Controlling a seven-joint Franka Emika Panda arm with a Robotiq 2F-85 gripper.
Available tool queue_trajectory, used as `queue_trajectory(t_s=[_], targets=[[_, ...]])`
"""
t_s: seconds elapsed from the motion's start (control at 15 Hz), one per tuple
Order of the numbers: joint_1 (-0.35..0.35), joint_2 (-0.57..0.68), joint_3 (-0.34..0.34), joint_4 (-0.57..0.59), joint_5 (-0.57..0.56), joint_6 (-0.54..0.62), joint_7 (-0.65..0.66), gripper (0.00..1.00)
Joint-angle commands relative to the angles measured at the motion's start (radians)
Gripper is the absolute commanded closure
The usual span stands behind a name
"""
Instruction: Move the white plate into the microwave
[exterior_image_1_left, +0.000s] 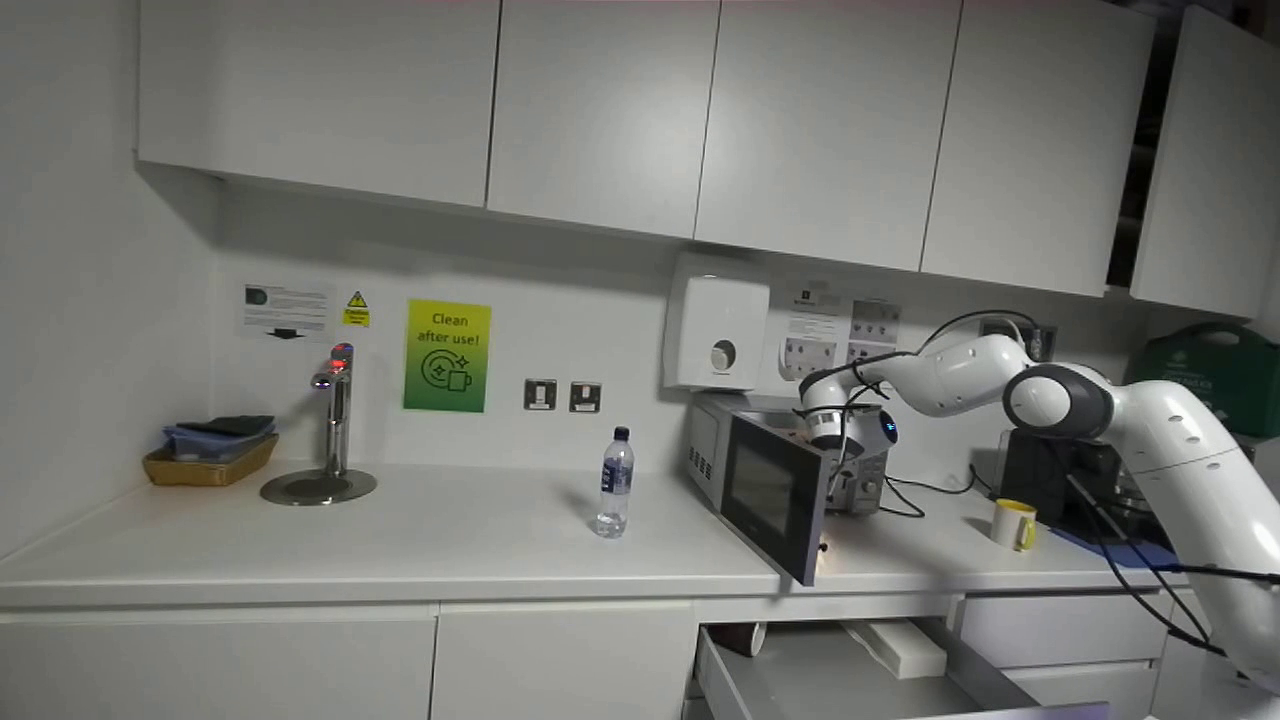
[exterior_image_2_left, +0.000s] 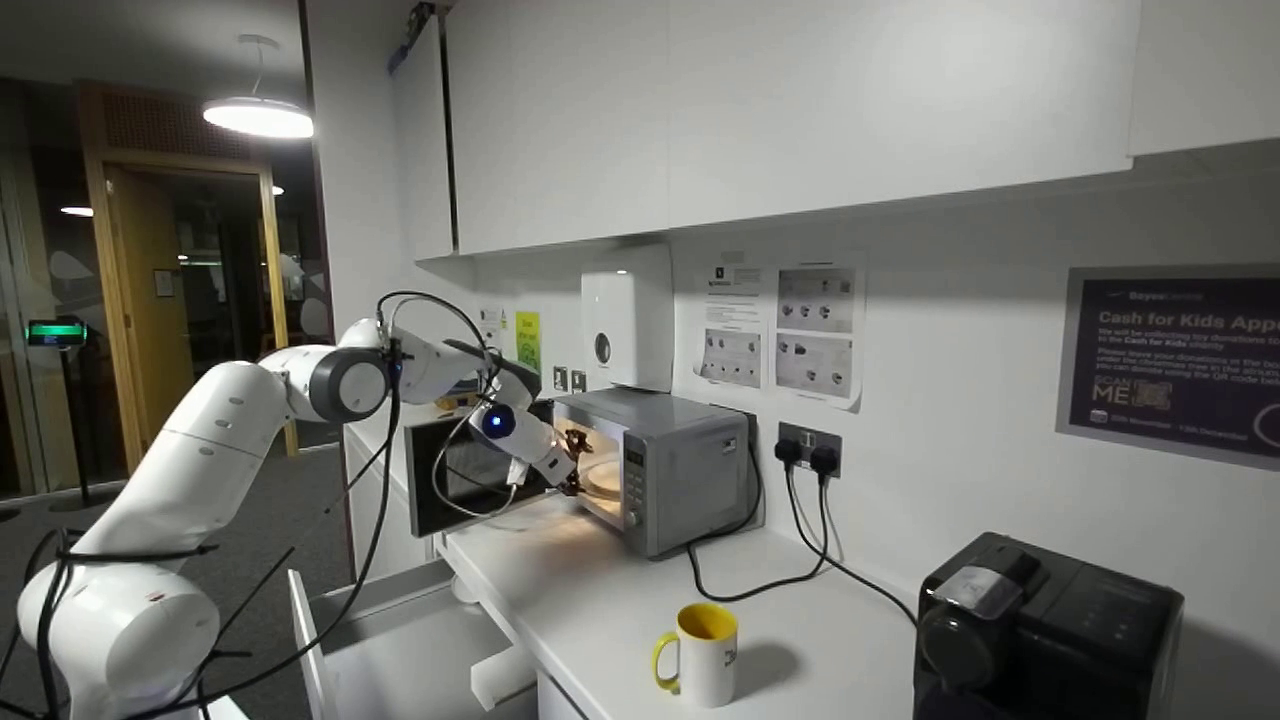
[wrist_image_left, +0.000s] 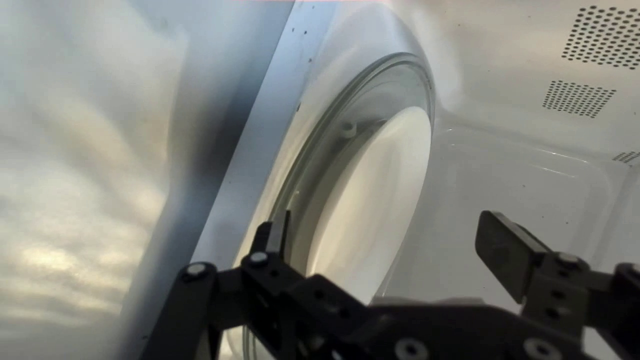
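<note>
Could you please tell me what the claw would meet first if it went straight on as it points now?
The claw would probably meet the white plate inside the microwave: in the wrist view it shows beyond the open fingers. Depth is unclear; a finger might touch the glass turntable first.

White cupboards (exterior_image_1_left: 600, 110) hang above a long white bench (exterior_image_1_left: 430, 535). Right of centre stands a silver-grey microwave (exterior_image_1_left: 709, 435), its dark glass door (exterior_image_1_left: 766, 492) open. A white robot arm (exterior_image_1_left: 1160, 430) extends from the right, its far end partly hidden behind that door. Left of the microwave, a clear plastic bottle (exterior_image_1_left: 614, 488) stands upright; well to its left is a metal tap (exterior_image_1_left: 338, 415). Right of the microwave, a white-and-yellow mug (exterior_image_1_left: 1009, 525) stands upright. Below the bench, a drawer (exterior_image_1_left: 815, 690) juts out, open.
</note>
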Motion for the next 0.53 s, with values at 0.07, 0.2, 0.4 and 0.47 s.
queue_trajectory(t_s=[0.07, 0.2, 0.4, 0.47], targets=[[0.017, -0.092, 0.009, -0.103, -0.016, 0.065, -0.018, 0.00], [0.023, -0.113, 0.013, -0.131, -0.021, 0.087, -0.021, 0.00], [0.025, -0.160, 0.027, -0.196, -0.029, 0.115, -0.025, 0.00], [0.025, -0.175, 0.030, -0.215, -0.030, 0.123, -0.028, 0.00]])
